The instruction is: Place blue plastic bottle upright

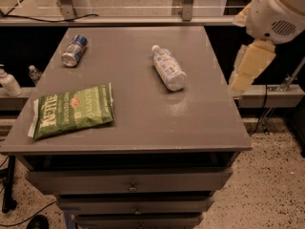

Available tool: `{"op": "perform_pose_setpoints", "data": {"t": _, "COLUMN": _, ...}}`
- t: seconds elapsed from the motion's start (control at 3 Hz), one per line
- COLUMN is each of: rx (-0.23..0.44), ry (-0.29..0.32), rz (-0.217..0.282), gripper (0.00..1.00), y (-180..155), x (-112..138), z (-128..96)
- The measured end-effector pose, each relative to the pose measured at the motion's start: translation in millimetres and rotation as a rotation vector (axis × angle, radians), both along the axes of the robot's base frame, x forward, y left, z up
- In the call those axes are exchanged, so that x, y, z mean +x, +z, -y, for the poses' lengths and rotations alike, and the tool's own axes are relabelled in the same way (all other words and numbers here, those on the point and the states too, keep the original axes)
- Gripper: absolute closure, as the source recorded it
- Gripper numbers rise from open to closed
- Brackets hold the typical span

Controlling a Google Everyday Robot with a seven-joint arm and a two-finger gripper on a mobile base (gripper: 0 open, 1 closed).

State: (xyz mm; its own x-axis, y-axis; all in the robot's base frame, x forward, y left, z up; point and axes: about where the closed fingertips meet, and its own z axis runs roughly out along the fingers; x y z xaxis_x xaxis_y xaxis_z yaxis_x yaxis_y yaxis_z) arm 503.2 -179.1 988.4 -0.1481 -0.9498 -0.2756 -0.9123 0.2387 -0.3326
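The blue plastic bottle [168, 67] lies on its side on the grey table [143, 123], right of the middle, with its white cap pointing to the far side. It is clear and ribbed, with a pale label. My gripper itself is in view. Only part of my arm shows: a white wrist [275, 11] and the gripper's beige fingers [249, 67], off the table's right edge, to the right of the bottle and apart from it.
A blue-and-silver can [75, 50] lies on its side at the far left. A green chip bag [74, 109] lies flat at the front left. A white bottle [8, 82] and a tiny clear bottle [34, 74] stand beyond the left edge. Drawers [131, 185] are below the tabletop.
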Motion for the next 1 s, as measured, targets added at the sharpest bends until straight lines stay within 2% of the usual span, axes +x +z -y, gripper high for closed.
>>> {"op": "perform_pose_setpoints", "data": {"t": 0.33, "rx": 0.088, "ry": -0.1, "rz": 0.043, "gripper": 0.0, "y": 5, "x": 37, "z": -24}}
{"op": "perform_pose_setpoints", "data": {"t": 0.67, "rx": 0.175, "ry": -0.21, "rz": 0.051, "gripper": 0.0, "y": 4, "x": 63, "z": -54}}
{"op": "perform_pose_setpoints", "data": {"t": 1.0, "rx": 0.238, "ry": -0.319, "rz": 0.021, "gripper": 0.0, "y": -8, "x": 85, "z": -84}}
